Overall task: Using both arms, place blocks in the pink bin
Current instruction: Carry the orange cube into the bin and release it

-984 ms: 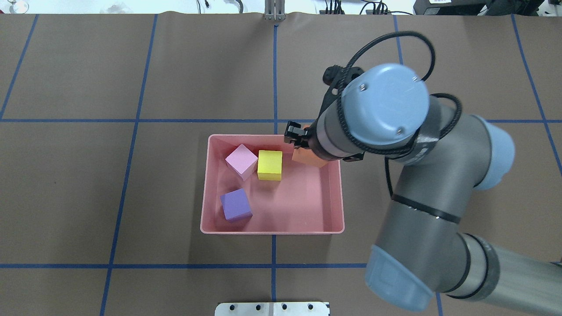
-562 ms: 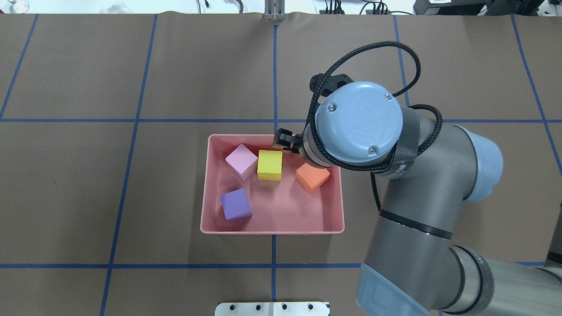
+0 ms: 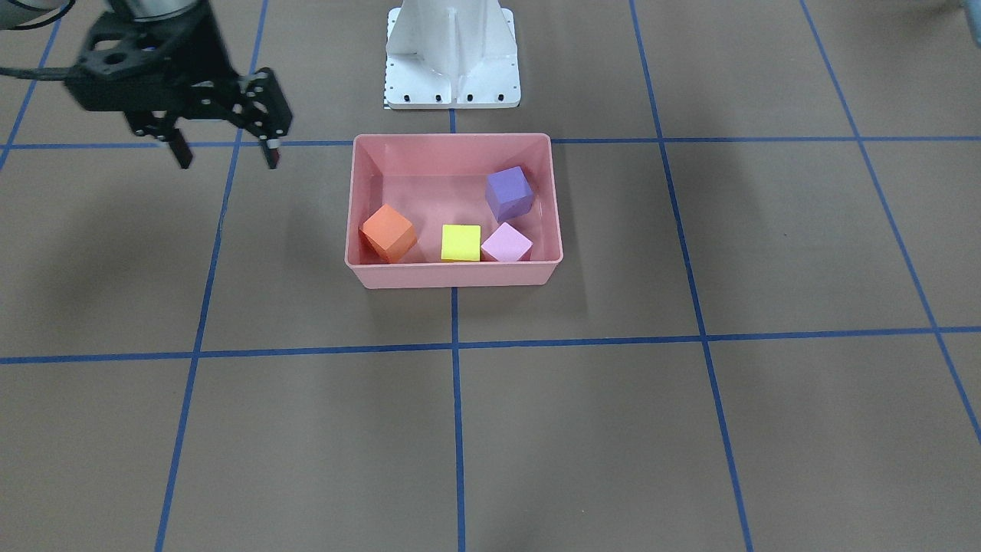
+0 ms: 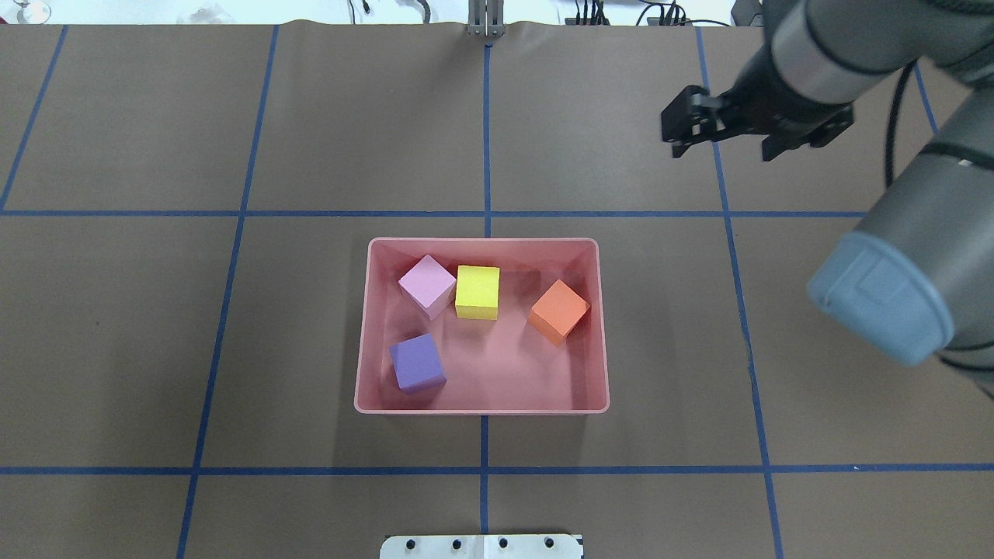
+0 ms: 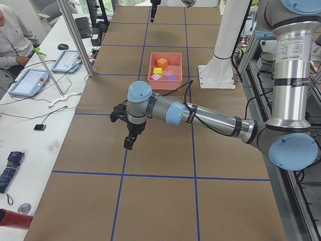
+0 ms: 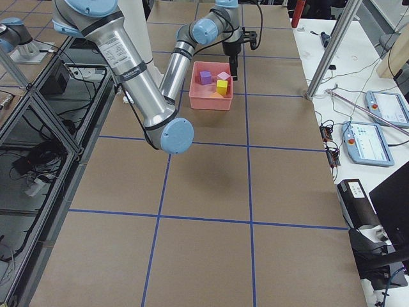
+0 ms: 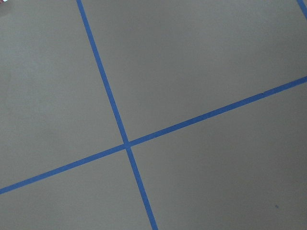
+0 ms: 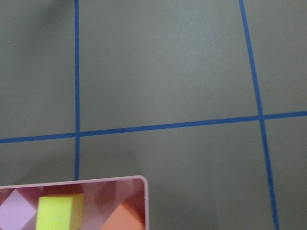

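Where the blocks sat: all four lay inside the pink bin (image 4: 481, 408), none out on the tabletop (image 4: 155, 349), so I judged the task complete.
Orange block (image 4: 557, 310): turned cornerwise, close against the bin's right-hand wall.
Yellow block (image 4: 477, 291) and light pink block (image 4: 427, 285): side by side by the far wall, apparently touching.
Purple block (image 4: 417, 362): alone, toward the near left corner.
Handling: I judged them light, matte and grippy rather than slick, perhaps slightly soft. I would have pinched any one across two opposite flat faces at mid-height, turning the wrist to suit the cornerwise ones.
Bin walls: thin plastic, probably light enough to slide if nudged. The rim looked the place to take it.
Right fingers (image 3: 270, 146): spread wide, holding nothing, raised above the tabletop beyond the bin's far right corner, well apart from it.
Left fingers (image 5: 129, 143): hung over bare tabletop far from the bin, and I could not tell their spread.
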{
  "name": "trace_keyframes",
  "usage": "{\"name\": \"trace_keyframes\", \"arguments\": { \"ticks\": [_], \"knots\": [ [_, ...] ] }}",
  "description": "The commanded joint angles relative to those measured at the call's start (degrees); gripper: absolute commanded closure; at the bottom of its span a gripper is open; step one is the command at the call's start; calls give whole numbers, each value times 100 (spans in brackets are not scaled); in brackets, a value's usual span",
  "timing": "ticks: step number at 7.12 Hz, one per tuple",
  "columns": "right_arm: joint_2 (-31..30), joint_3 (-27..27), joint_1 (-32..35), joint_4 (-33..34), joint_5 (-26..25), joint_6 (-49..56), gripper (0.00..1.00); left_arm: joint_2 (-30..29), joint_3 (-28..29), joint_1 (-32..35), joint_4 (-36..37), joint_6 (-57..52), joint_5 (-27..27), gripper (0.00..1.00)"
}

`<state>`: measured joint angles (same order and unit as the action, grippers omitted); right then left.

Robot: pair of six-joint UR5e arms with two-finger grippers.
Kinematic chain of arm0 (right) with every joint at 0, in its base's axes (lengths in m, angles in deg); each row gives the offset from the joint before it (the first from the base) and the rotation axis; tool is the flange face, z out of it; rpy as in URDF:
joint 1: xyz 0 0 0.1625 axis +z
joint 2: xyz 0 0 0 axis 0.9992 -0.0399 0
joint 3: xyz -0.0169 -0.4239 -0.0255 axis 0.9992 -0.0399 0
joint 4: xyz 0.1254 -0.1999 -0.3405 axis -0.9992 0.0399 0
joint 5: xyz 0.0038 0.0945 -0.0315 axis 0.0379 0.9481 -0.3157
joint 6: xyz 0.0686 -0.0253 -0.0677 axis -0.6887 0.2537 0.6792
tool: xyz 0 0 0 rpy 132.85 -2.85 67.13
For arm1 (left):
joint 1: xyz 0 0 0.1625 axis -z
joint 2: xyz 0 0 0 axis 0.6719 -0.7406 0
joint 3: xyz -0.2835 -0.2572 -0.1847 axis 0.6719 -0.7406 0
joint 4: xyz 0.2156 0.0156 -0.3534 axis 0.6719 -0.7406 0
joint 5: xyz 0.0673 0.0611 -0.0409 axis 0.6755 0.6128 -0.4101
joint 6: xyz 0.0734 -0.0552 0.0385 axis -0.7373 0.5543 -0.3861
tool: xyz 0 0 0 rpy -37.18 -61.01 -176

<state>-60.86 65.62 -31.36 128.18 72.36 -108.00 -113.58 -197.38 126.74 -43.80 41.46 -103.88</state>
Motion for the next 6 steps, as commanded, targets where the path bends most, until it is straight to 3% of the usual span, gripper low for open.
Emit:
{"name": "trace_keyframes", "arguments": {
  "ticks": [1,4,6],
  "knots": [
    [-575,-497,1513,-2,995,2301,0,2,81,2,-6,-6,8,0],
    [-1173,-1692,2685,-28,1296,5299,0,527,170,20,11,-329,-36,0],
    [-1612,-2308,3248,-28,1349,6664,0,643,213,159,509,-990,-36,0]
  ]
}}
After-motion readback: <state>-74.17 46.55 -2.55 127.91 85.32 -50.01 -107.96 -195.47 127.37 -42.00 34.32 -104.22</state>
